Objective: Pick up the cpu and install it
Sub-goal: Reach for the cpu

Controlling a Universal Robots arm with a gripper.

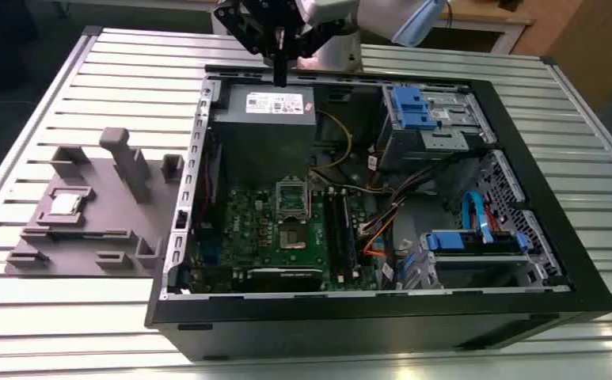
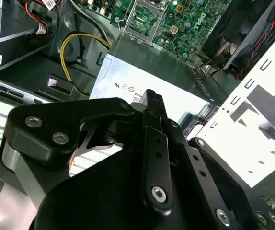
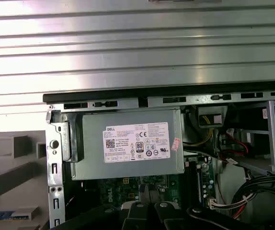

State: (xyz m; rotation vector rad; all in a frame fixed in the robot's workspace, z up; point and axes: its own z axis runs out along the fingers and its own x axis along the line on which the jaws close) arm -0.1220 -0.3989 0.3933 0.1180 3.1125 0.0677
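The cpu (image 1: 65, 203) is a small silvery square lying in a recess of the grey fixture (image 1: 94, 229), on the table at the exterior view's left of the open computer case (image 1: 390, 317). The green motherboard (image 1: 284, 229) lies inside the case, and its metal-framed socket (image 1: 292, 235) has a dark centre. In the second wrist view the socket (image 2: 144, 19) shows beyond the grey power supply (image 2: 142, 72). My gripper (image 1: 281, 75) hangs above the case's far edge, over the power supply (image 1: 271, 103), far from the cpu. Its black fingers (image 2: 152, 103) are shut with nothing between them.
A slatted metal table (image 1: 62, 317) carries everything. Blue drive brackets (image 1: 416, 107) and cable bundles (image 1: 390, 214) fill the case toward the exterior view's right. Grey upright blocks (image 1: 126, 158) rise from the fixture. In the first wrist view the power supply's label (image 3: 136, 142) faces the camera.
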